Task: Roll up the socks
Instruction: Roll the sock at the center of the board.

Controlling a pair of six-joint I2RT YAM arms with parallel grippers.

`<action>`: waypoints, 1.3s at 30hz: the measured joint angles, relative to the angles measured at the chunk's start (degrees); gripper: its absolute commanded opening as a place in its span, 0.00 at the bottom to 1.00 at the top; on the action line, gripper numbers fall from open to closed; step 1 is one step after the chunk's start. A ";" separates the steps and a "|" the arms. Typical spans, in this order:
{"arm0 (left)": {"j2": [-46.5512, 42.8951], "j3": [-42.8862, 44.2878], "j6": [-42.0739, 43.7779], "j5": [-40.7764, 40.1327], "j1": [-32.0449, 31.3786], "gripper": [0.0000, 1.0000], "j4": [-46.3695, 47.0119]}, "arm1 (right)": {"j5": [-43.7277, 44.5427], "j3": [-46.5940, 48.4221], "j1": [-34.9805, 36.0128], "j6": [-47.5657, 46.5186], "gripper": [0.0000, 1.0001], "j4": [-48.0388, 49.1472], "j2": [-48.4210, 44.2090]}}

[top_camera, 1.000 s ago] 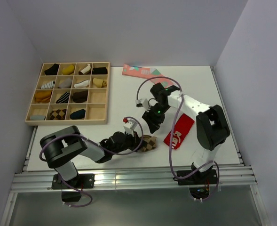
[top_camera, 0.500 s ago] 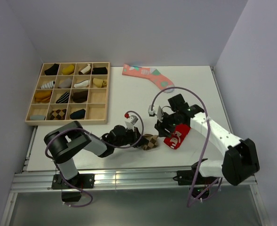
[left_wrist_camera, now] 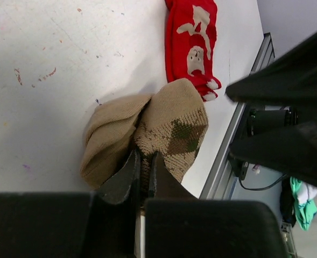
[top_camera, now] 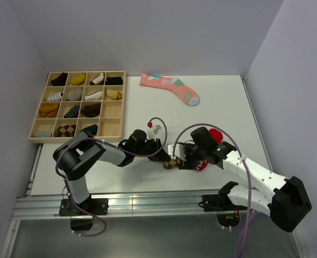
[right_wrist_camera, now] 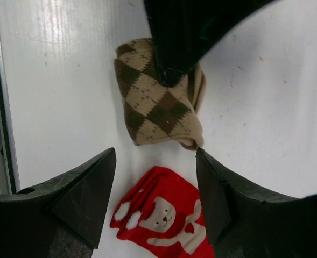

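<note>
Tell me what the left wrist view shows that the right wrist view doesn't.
Left wrist only: the argyle sock's plain tan fold and the left hand's jaws closed on its edge. Right wrist only: the right hand open above the red sock. Both: the two socks close together on the white table.

Table [top_camera: 228, 102] — argyle sock [right_wrist_camera: 158, 107], red sock [left_wrist_camera: 193, 43] — tray [top_camera: 75, 139]

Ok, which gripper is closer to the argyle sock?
Left. The left gripper is pinched shut on the argyle sock; the right gripper hangs open just short of it, above the red sock.
</note>
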 measured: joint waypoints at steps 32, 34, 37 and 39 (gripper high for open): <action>4.96 8.57 -2.71 9.73 4.37 0.00 -11.39 | 15.63 -3.82 13.16 -1.60 0.44 16.09 14.16; 5.07 8.94 -3.37 9.94 4.57 0.05 -12.31 | 15.93 -3.67 13.16 -1.20 0.36 16.28 14.60; 5.07 9.11 -4.83 9.57 4.63 0.16 -13.07 | 16.31 -3.65 13.25 -0.26 0.21 16.68 14.97; 4.72 8.87 -6.12 8.74 4.66 0.27 -13.49 | 16.46 -3.63 13.27 0.15 0.15 16.96 15.17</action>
